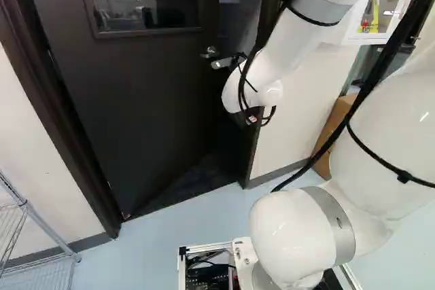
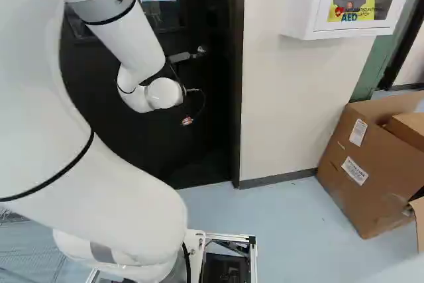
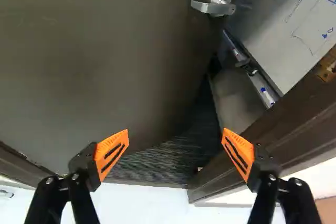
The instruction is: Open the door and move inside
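The dark door (image 1: pixel 136 93) stands ajar, swung away from the arm, with its lever handle (image 1: pixel 221 63) beside the white wrist in the left base view. Both base views hide the gripper's fingers behind the wrist. In the wrist view the gripper (image 3: pixel 175 151) is open, its orange pads wide apart with nothing between them. Ahead of it are the door's face (image 3: pixel 94 66) and, farther off, the lever handle (image 3: pixel 212 8), untouched. A gap with dark flooring (image 3: pixel 157 163) shows between door and door frame (image 3: pixel 262 124).
A whiteboard (image 3: pixel 299 24) stands beyond the gap. Right of the doorway are a wall (image 2: pixel 298 97), a white wall cabinet (image 2: pixel 311 21) and a cardboard box (image 2: pixel 364 170). A wire rack (image 1: pixel 24 236) stands at the left of the left base view.
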